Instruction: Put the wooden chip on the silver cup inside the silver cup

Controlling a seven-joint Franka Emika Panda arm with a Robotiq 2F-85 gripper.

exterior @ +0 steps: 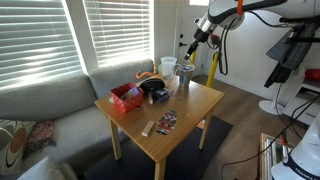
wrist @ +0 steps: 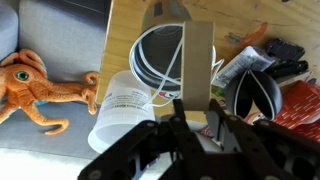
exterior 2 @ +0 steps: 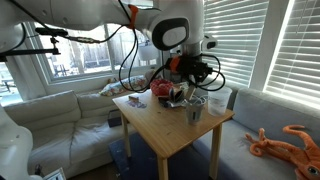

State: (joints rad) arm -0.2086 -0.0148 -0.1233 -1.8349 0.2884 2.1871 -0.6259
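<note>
You had the chip (wrist: 197, 65) pinched at one end in the gripper (wrist: 197, 108), up over the table's (exterior: 185, 110) far corner, above the cup, with the jug just beside. The chip looked light, stiff and smooth, so it could swivel. A firm end hold suited it.

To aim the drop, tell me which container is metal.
The silver cup, behind the wooden chip in the wrist view: short, grey, shiny. The white container beside it is taller.
</note>
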